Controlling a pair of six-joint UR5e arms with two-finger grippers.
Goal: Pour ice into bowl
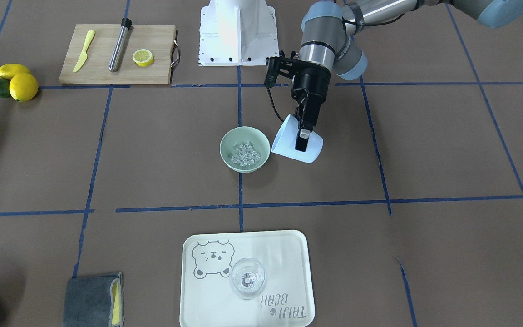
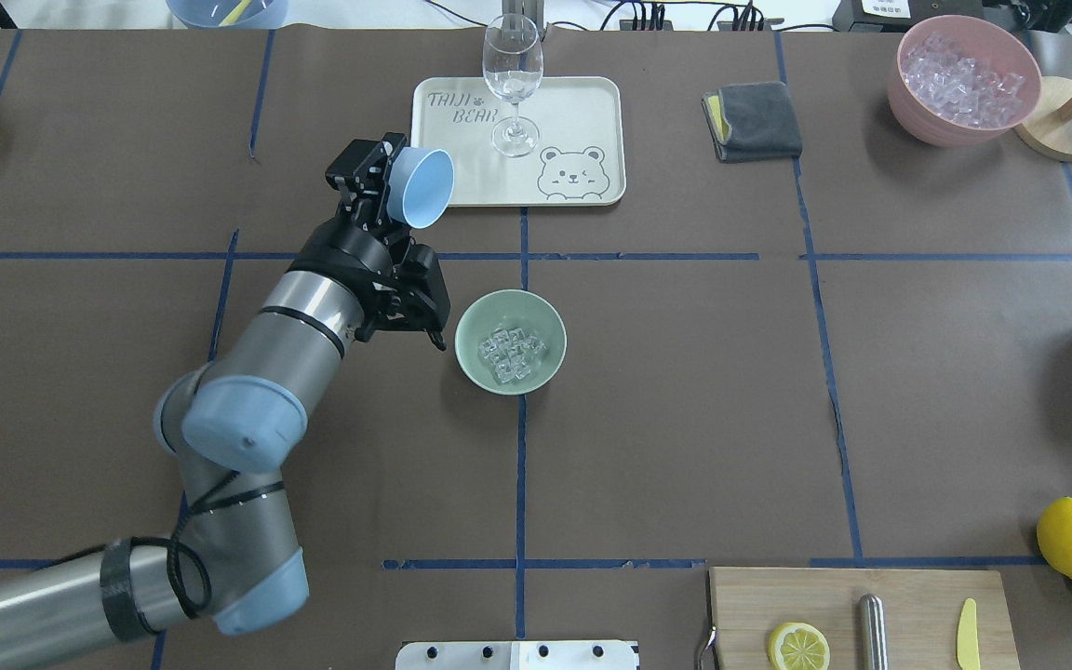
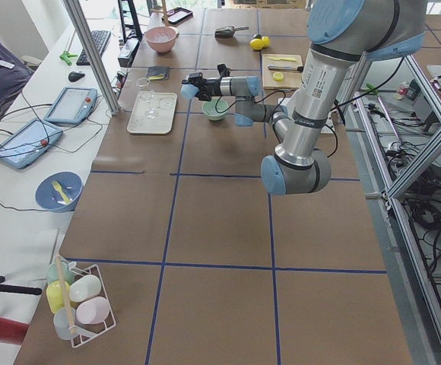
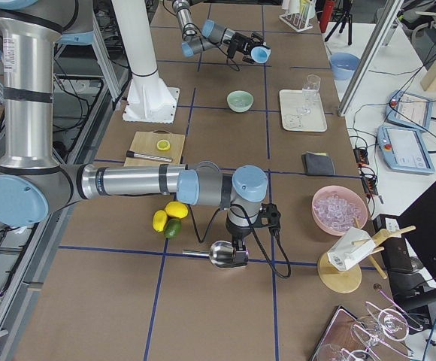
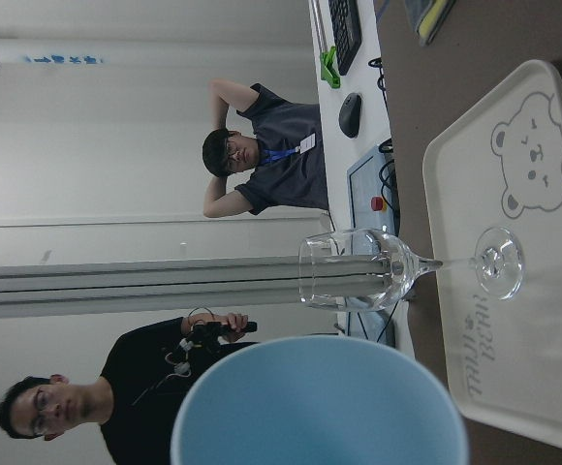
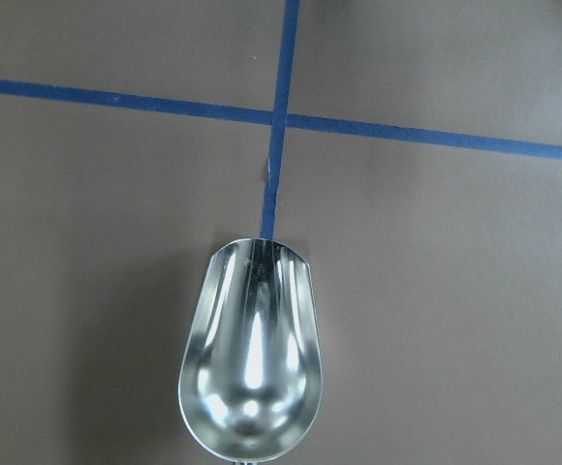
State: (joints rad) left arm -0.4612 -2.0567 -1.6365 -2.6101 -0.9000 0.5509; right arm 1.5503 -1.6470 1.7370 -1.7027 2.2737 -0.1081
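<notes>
Ice (image 1: 245, 153) lies heaped in the bottom of the bowl (image 1: 243, 133), a cluster of small clear cubes, glassy and hard-edged, glinting. That bowl sits mid-frame in the front-facing view: round, pale mint, smooth and matte.

I judge the pour itself done. The cubes are in and none shows on the table (image 1: 425, 150) around the bowl. My left wrist camera looks into the light blue cup (image 1: 284, 141) and finds the visible inside bare (the frame's lower edge cuts off the deepest part). What seems left is to right the cup and set it down.

My left gripper (image 1: 301, 136) is clamped on the cup's wall. One finger shows pressed against the outside; the other is hidden. It holds the cup in the air, tipped on its side just right of the bowl in that view, mouth toward the bowl. The cup looks smooth, tapered and plastic.

Farther out, the table is dull brown sheeting crossed by blue tape. At bottom centre a cream tray (image 1: 288, 254) carries a clear wine glass (image 1: 247, 278). My right gripper (image 4: 237, 254) hangs over a mirror-bright metal scoop (image 6: 247, 363); whether its fingers are parted I cannot tell.
</notes>
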